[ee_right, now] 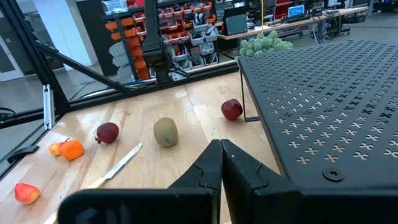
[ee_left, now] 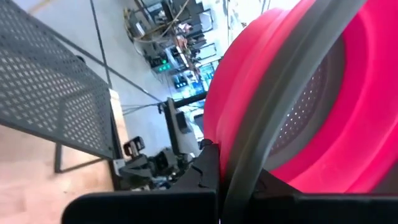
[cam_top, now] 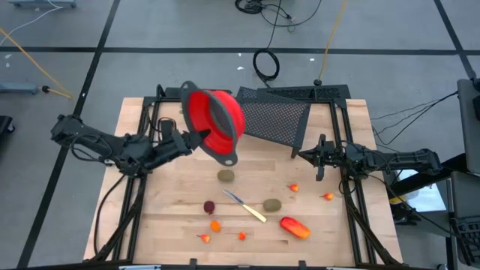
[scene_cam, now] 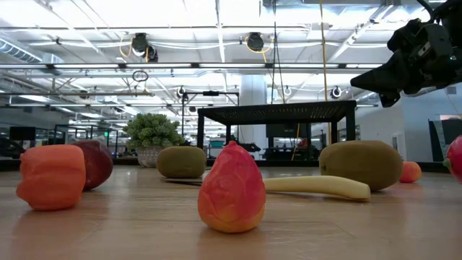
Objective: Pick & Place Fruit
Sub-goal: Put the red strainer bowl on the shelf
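The left gripper [cam_top: 196, 138] holds the red bowl [cam_top: 217, 120] tilted at upper centre, fruit [cam_top: 271, 204] still scattered lower centre, right gripper [cam_top: 321, 157] shut and empty at right; next, I judge, lower the bowl

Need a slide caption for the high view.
Left gripper holds the red bowl tilted above the table; fruit and knife lie scattered.

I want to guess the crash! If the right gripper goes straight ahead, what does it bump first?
Probably the black mesh rack, slightly off the right gripper line; it might slip past. Depth is unclear.
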Controlling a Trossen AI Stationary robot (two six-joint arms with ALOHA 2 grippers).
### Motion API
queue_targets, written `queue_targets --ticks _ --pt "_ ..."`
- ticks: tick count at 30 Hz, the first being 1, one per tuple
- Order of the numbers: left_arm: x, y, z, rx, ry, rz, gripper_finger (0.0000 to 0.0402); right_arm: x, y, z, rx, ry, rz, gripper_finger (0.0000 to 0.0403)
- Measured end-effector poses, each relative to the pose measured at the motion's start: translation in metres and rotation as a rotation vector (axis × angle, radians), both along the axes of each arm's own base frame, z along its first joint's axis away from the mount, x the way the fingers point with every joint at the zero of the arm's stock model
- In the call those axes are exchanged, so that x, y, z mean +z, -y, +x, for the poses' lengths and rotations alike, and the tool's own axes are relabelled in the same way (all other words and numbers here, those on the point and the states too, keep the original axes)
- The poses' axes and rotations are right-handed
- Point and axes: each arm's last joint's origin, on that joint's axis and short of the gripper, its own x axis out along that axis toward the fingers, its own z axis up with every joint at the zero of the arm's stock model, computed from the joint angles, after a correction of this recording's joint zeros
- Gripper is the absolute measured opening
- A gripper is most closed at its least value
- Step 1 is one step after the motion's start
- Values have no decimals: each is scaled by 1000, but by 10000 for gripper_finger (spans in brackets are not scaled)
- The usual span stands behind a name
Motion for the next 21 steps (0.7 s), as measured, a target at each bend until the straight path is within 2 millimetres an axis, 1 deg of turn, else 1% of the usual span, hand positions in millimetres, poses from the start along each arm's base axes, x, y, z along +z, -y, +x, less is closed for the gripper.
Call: queue_targets --ticks 3,11,14,17,21 --pt "0 -6 2 -6 18 -26 0 0 0 0 0 0 0 0" --pt "-1 -17 7 -4 15 -20 0 0 0 0 0 0 0 0" --pt "-8 -22 17 -14 -9 -33 0 0 0 0 0 0 0 0" --pt "-19 -30 31 -64 -40 -57 0 0 0 0 0 -1 0 0" --pt "-32 -47 45 -121 -89 -98 0 0 0 0 0 0 0 0"
